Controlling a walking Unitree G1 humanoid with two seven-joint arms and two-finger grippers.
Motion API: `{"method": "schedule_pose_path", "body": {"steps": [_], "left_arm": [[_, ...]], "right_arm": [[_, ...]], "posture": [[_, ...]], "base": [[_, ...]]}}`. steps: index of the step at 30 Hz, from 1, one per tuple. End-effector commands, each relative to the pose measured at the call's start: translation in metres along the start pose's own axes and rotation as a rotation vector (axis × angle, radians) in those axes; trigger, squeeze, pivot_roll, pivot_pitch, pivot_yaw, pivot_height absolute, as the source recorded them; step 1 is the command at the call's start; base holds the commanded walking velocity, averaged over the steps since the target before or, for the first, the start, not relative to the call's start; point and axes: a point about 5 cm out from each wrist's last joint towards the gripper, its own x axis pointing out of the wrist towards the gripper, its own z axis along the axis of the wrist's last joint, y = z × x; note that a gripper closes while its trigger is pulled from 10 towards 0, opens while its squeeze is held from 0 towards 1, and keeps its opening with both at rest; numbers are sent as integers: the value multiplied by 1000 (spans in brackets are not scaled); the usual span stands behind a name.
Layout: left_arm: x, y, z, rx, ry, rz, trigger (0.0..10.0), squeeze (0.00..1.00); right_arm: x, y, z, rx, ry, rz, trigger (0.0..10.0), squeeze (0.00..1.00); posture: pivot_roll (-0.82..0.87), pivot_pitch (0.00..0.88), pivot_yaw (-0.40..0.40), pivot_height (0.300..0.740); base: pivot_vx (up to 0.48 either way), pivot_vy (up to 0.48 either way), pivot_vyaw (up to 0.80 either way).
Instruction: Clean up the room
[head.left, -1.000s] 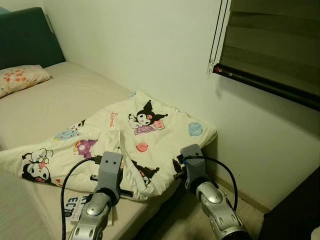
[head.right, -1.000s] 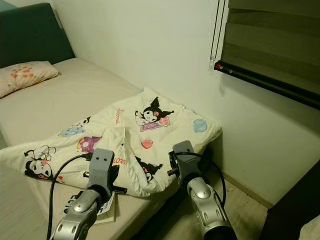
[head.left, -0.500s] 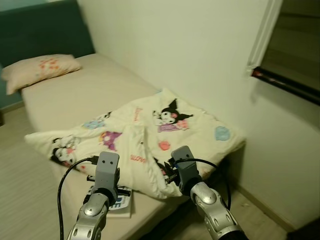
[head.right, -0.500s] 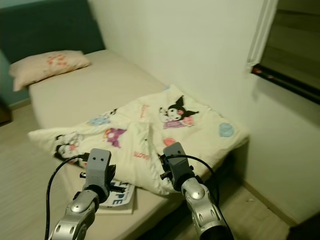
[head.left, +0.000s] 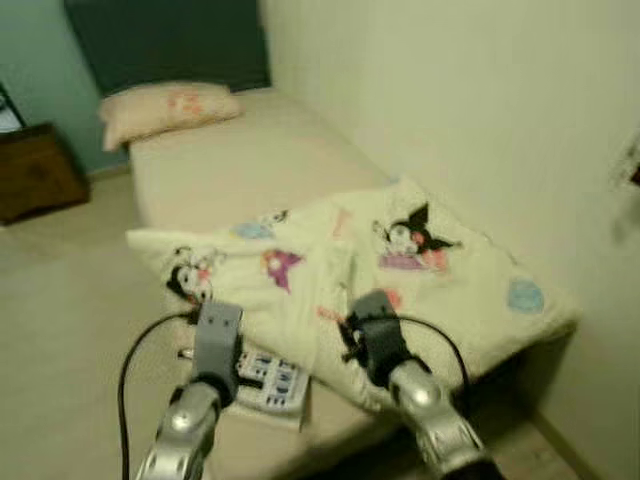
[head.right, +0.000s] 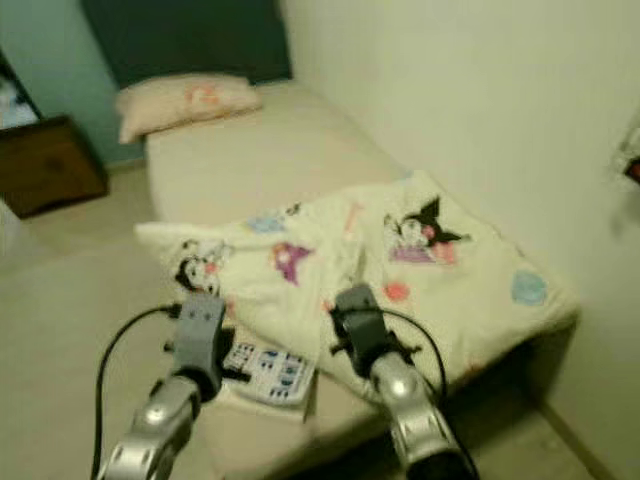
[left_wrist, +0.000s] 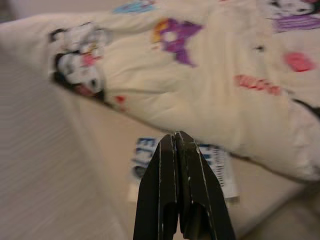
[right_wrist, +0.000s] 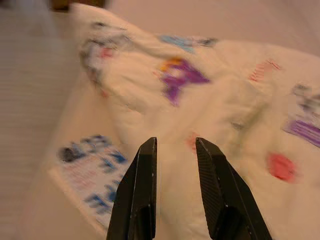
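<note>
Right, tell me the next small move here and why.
Probably keep turning left toward the floor beside the bed, with the arms held still. The right gripper's fingers are open and pointed at the blanket, which lies bunched across the foot of the bed. The left gripper is shut above a booklet partly tucked under the blanket's edge.

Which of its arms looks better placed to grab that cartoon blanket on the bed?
Probably the right. The right pincer is open and hovers over the cream cartoon-print blanket, while the left pincer is shut and points at the blue-and-white printed booklet.
</note>
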Motion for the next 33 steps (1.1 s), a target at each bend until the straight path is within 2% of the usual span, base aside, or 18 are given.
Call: {"method": "schedule_pose_path", "body": {"steps": [1, 15, 28, 31, 33], "left_arm": [[-3, 1, -7, 8, 21, 5, 10000, 0], [-4, 2, -7, 3, 21, 9, 10000, 0], [-5, 1, -6, 1, 22, 12, 10000, 0], [-5, 1, -7, 0, 24, 12, 10000, 0], [-5, 2, -6, -2, 25, 14, 10000, 0]], "right_arm": [[-2, 0, -5, 7, 12, -10, 10000, 0], [-5, -1, -8, 30, 22, -18, 10000, 0], [-4, 1, -8, 11, 24, -1, 10000, 0], [-4, 1, -7, 35, 15, -15, 10000, 0], [-4, -4, -9, 92, 29, -54, 10000, 0]], "posture": [[-41, 102, 28, 740], [-41, 105, 35, 740], [-37, 107, 34, 740], [-37, 107, 35, 740], [-36, 107, 35, 740]], "base": [[0, 0, 800], [0, 0, 771], [0, 0, 777], [0, 0, 600], [0, 0, 0]]}}
